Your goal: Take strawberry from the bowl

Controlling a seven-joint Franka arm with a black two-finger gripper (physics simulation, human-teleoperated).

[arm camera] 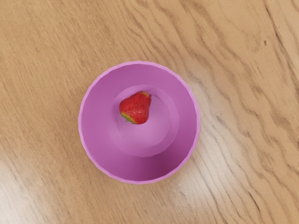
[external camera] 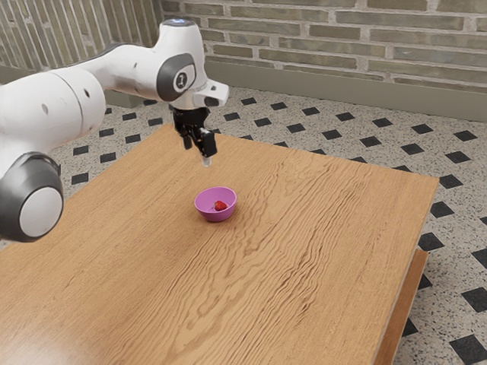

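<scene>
Lying on the floor of the bowl (arm camera: pixel 98 140), off its centre and towards one side of the wall, the strawberry (arm camera: pixel 135 107) is this step's target. The bowl stands upright on the desk (external camera: pixel 319 251), nearer the far edge than the near one, towards the corner at the exterior view's upper left. Above the desk and some way up over the bowl, the pincer (external camera: pixel 197 154) looks wide open, with nothing in its hold.

The step now, I judge, is to line up over the fruit itself rather than the bowl's middle. Come straight down, both fingers inside the rim, and stop just short of the bowl's floor. Close gently, since soft flesh may bruise or roll, then lift upright, clear of the wall.
</scene>
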